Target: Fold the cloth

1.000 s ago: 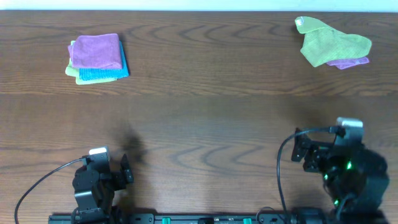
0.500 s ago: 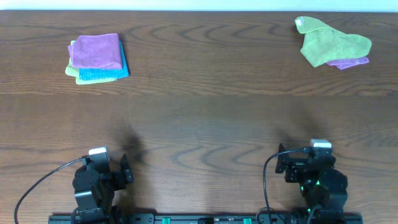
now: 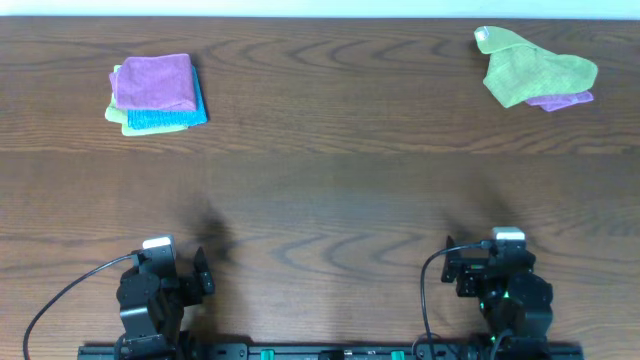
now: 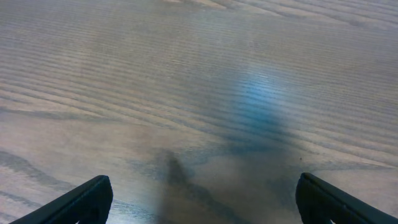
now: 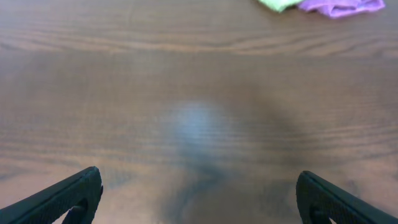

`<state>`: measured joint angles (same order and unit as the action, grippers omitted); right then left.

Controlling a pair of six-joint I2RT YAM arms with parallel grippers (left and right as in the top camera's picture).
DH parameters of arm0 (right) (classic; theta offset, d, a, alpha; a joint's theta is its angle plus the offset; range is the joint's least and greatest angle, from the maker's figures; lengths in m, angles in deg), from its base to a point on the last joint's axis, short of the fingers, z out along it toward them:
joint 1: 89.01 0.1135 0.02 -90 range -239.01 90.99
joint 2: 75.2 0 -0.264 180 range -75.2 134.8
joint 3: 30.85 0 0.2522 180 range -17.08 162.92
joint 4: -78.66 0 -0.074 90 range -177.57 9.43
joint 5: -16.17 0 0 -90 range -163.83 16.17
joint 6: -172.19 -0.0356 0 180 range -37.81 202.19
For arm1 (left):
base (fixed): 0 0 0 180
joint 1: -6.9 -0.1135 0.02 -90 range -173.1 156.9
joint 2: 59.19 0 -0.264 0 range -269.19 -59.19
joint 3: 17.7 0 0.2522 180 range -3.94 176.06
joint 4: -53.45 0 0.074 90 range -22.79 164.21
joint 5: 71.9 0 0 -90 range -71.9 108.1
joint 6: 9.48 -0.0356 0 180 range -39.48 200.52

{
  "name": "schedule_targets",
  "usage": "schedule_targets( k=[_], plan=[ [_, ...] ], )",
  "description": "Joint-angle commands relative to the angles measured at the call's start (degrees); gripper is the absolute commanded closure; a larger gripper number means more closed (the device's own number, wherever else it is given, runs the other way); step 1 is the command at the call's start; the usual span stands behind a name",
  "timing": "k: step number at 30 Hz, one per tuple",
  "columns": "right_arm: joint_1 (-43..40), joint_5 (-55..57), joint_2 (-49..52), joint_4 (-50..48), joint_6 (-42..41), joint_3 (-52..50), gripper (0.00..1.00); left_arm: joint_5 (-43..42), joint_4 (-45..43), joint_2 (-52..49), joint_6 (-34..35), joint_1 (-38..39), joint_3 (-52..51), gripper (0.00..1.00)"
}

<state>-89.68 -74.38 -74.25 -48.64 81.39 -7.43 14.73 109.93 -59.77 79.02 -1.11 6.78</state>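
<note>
Idling, my left gripper (image 4: 205,196) and right gripper (image 5: 199,196) both gape, empty.
Right wrist view catches the cloth (image 5: 341,7) touching the lime-green cloth (image 5: 277,4); left wrist view, just table (image 4: 186,74).

black arms (image 3: 150,300) with white caps (image 3: 158,243), black cables (image 3: 62,298); left hand (image 4: 205,202), right hand (image 5: 199,199) black-fingered.
</note>
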Motion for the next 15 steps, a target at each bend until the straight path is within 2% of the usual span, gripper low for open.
schedule_targets(
  k=[1,15],
  plan=[
    [0.4,0.3,-0.7,2.8,0.6,-0.6,0.01,0.8,0.7,0.4,0.0,0.2,-1.2,0.05],
    [0.4,0.3,-0.7,2.5,0.7,-0.5,0.01,0.8,0.7,0.4,0.0,0.2,-1.2,0.05]
  ],
)
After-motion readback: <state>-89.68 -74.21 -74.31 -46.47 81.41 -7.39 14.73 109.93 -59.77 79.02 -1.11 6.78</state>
